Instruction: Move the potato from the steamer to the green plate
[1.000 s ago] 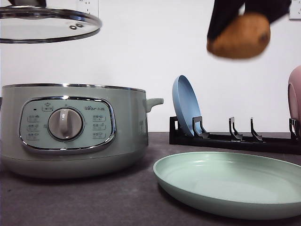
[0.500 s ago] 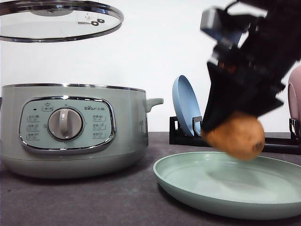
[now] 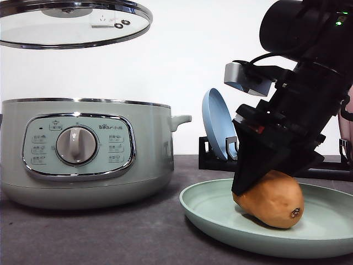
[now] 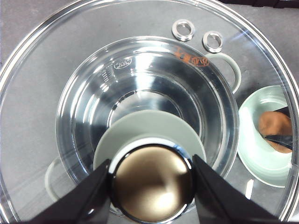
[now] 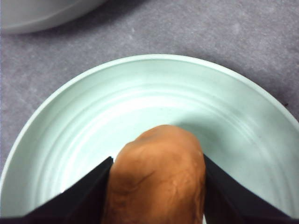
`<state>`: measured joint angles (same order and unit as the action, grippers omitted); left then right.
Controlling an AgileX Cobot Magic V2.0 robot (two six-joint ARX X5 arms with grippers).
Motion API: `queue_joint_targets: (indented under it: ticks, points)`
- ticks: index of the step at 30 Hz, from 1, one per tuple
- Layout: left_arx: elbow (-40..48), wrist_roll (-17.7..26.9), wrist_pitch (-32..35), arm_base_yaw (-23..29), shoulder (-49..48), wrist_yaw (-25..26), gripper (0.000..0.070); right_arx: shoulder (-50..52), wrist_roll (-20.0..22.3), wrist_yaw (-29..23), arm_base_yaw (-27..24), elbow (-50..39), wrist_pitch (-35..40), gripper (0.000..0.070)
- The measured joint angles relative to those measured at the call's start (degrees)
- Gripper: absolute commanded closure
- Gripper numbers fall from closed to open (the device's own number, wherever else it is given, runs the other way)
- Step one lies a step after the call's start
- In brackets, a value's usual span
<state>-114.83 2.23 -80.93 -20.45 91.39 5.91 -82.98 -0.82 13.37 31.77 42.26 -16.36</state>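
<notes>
The smooth orange-brown egg-shaped potato (image 3: 271, 199), one dark eye spot showing, is resting in the pale mint-green plate (image 3: 220, 212), right fingers (image 5: 93, 193) gripping it; left fingers (image 4: 91, 193) are clamping the glass lid's knob (image 4: 152, 184).

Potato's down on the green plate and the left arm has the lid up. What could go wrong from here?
The potato is egg-shaped and sits near the plate's middle; once the right pincer opens, it may roll toward the rim. The left pincer grips the lid by its knob alone above the steamer, so a slip would drop glass onto the pot.
</notes>
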Motion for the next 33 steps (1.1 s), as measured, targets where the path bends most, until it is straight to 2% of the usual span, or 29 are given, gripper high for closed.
queue_joint_targets:
  ticks: [2,7,12,15,25,33]
  points:
    - [0.00,-0.01,0.00,0.02,0.00,-0.02,0.0699,0.00,-0.48,-0.09,-0.02,0.00,-0.04,0.0258]
    - [0.00,0.01,0.00,0.00,0.00,0.00,0.0699,-0.07,-1.22,-0.09,0.00,-0.02,-0.63,0.0135]
    - [0.00,0.00,0.00,0.02,0.00,-0.02,0.0699,1.81,-2.13,-1.54,-0.03,0.07,-0.99,0.0040]
    - [0.02,-0.01,0.00,-0.10,0.00,-0.02,0.0699,4.77,-2.38,-2.93,-0.46,1.25,-2.41,0.0033]
    - [4.10,0.01,1.93,-0.69,0.21,-0.02,0.0699,16.27,-2.45,-3.19,-2.01,9.02,-8.49,0.0033]
    - [4.22,0.01,4.35,-1.30,2.69,-0.02,0.0699,23.48,-2.46,-3.17,-2.01,12.47,-10.44,0.0033]
